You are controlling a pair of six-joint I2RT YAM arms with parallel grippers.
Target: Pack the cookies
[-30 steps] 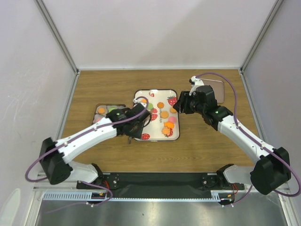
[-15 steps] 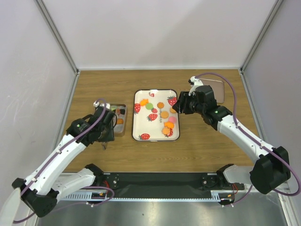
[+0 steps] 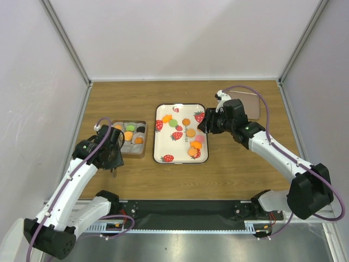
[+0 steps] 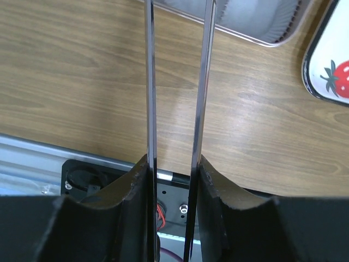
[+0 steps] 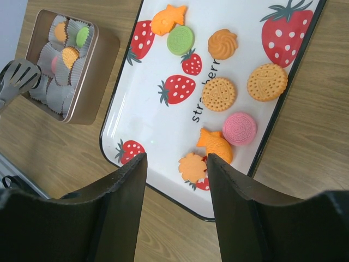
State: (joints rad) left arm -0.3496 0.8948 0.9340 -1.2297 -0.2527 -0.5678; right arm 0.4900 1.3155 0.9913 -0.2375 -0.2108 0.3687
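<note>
The left gripper (image 4: pixel 174 161) has its jaws pinched on tongs (image 4: pixel 203 82), whose blades run forward over the table (image 4: pixel 82 82). The right gripper (image 5: pixel 177 159) holds its jaws spread and empty. Cookies (image 5: pixel 218 94) lie just beyond them on the strawberry tray (image 5: pixel 152 136), with more far off to their left in the tin (image 5: pixel 92 82).
</note>
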